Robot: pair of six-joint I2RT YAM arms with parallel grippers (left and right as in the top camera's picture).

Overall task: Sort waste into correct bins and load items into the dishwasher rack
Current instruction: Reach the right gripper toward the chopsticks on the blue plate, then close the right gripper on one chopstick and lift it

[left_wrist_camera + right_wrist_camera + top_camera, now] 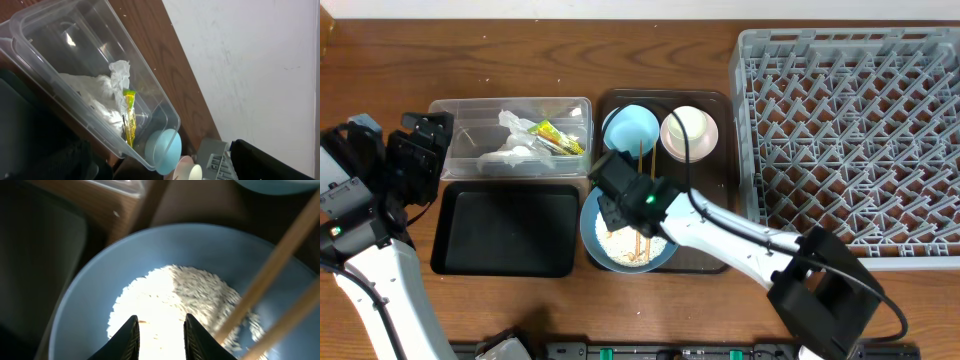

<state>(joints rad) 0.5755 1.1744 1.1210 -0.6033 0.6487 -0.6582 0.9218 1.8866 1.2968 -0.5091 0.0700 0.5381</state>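
Note:
The large dark blue bowl [595, 235] sits at the front of a brown serving tray and holds white rice scraps [165, 295] and the wooden chopsticks [641, 190], which lean on its rim. My right gripper [617, 208] hangs open and empty just above the rice [160, 337]; the chopsticks [270, 275] pass to its right. The clear tub [470, 112] holds the white napkin [95, 92] and the yellow-green wrapper [129, 117]. My left gripper [425, 140] is beside the tub's left end, open and empty. The black tray [505, 230] lies in front of the tub.
The light blue bowl [631, 128] and the pink bowl [688, 133], with what looks like the white cup inside it, stand at the back of the brown serving tray [730, 170]. The grey dishwasher rack [850, 140] fills the right side.

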